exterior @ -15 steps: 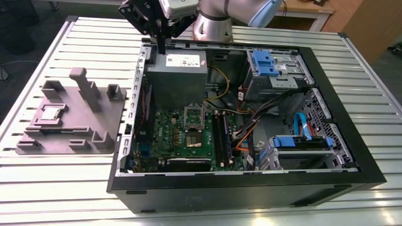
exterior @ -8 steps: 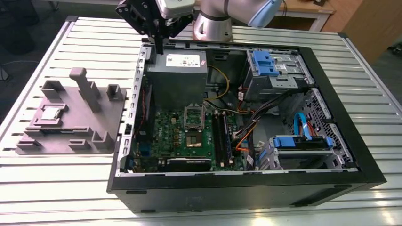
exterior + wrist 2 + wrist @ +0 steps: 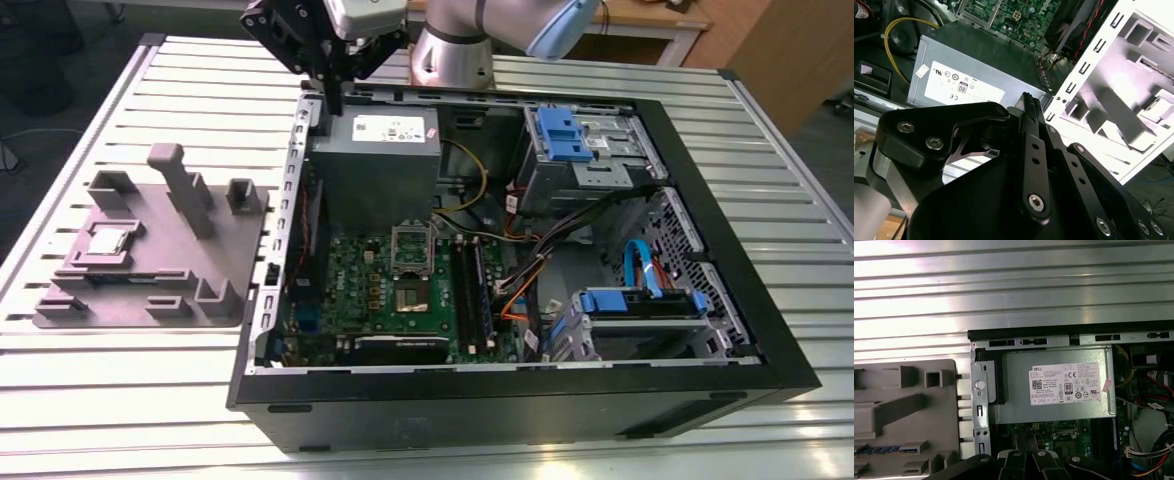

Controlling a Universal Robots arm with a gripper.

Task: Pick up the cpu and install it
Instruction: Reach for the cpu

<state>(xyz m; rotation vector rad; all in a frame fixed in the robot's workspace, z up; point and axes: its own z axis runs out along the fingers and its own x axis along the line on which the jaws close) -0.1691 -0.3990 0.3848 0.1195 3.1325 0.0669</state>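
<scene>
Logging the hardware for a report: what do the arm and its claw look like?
The arm is silver-grey with a light-blue joint cap. The claw is black, built of angular linked bars with silver bolts, mounted on a pale grey body.

cpu (image 3: 107, 241) pale silver | motherboard (image 3: 387, 285) green | supply box (image 3: 374, 185) grey, white label (image 3: 391, 128)
</scene>
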